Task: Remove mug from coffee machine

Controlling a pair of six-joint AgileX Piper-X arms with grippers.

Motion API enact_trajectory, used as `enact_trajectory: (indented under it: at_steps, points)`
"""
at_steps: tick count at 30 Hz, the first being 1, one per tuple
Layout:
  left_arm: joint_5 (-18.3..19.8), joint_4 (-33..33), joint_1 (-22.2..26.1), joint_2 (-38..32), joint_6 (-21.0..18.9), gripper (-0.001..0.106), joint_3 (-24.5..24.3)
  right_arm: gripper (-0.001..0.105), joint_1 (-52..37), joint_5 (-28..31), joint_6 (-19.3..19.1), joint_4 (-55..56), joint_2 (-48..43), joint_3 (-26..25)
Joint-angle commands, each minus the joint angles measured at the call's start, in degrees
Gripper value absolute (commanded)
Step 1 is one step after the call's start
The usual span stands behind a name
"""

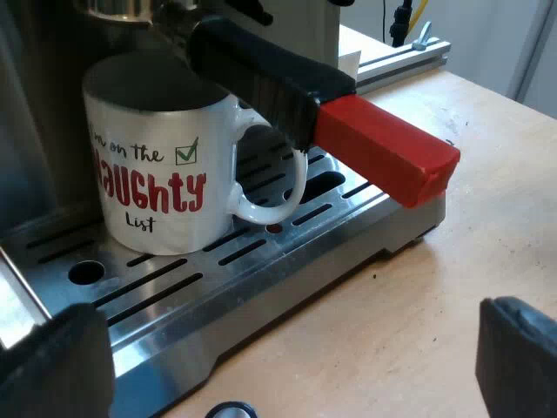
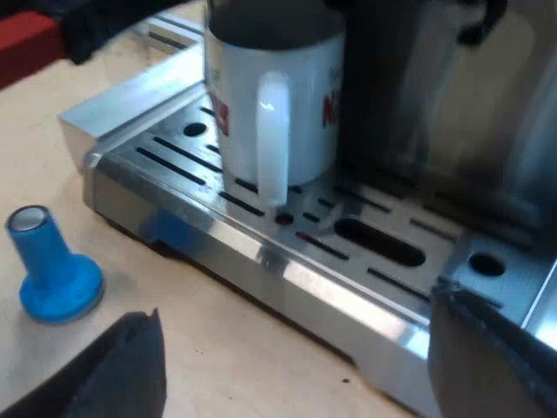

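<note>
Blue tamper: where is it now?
In the right wrist view, the blue tamper stands upright on the wooden table, beside the drip tray, not touching it.

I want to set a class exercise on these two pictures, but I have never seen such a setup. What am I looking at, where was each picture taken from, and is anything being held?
Each picture comes from a small camera on the wrist of one of two robot arms. The big black shapes nearest the camera are that arm's own fingers: the left gripper in the left wrist view, the right gripper in the right wrist view. Both are open and hold nothing. Ahead of them a white mug with printed lettering stands upright on the slotted metal drip tray of an espresso machine. Over the mug juts a dark handle ending in red, locked into the machine's front. A blue tamper stands on the wooden table near the tray.
</note>
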Motion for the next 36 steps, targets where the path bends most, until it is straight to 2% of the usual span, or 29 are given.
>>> enact_trajectory:
  at_steps: [1,4,6,10,12,16,18,20,23,33,36]
  points:
    - [0.2,-1.4,-0.2,0.1,0.3,0.086,-0.3,0.065,0.0,0.7,3.8,-6.1,5.2,-0.2]
    - [0.2,-1.4,-0.2,0.1,0.3,0.086,-0.3,0.065,0.0,0.7,3.8,-10.7,9.2,-0.2]
    - [0.2,-1.4,-0.2,0.1,0.3,0.086,-0.3,0.065,0.0,0.7,3.8,-16.7,15.4,-0.2]
    - [0.2,-1.4,-0.2,0.1,0.3,0.086,-0.3,0.065,0.0,0.7,3.8,-21.6,19.7,-0.2]
    - [0.2,-1.4,-0.2,0.1,0.3,0.086,-0.3,0.065,0.0,0.7,3.8,-31.7,27.4,-0.2]
    - [0.2,-1.4,-0.2,0.1,0.3,0.086,-0.3,0.065,0.0,1.1,3.8,-40.5,33.5,-0.2]
    - [0.2,-1.4,-0.2,0.1,0.3,0.086,-0.3,0.065,0.0,1.1,3.8,-41.0,33.8,-0.2]
    - [0.2,-1.4,-0.2,0.1,0.3,0.086,-0.3,0.065,0.0,1.1,3.8,-47.3,39.8,-1.3]
    - [0.2,-1.4,-0.2,0.1,0.3,0.086,-0.3,0.065,0.0,2.9,3.8,-48.4,43.2,-3.5]
    - [0.2,-1.4,-0.2,0.1,0.3,0.086,-0.3,0.065,0.0,3.2,3.8,-48.5,51.6,-12.1]
    - [0.2,-1.4,-0.2,0.1,0.3,0.086,-0.3,0.065,-0.2,3.7,5.7,-48.5,54.0,-14.4]
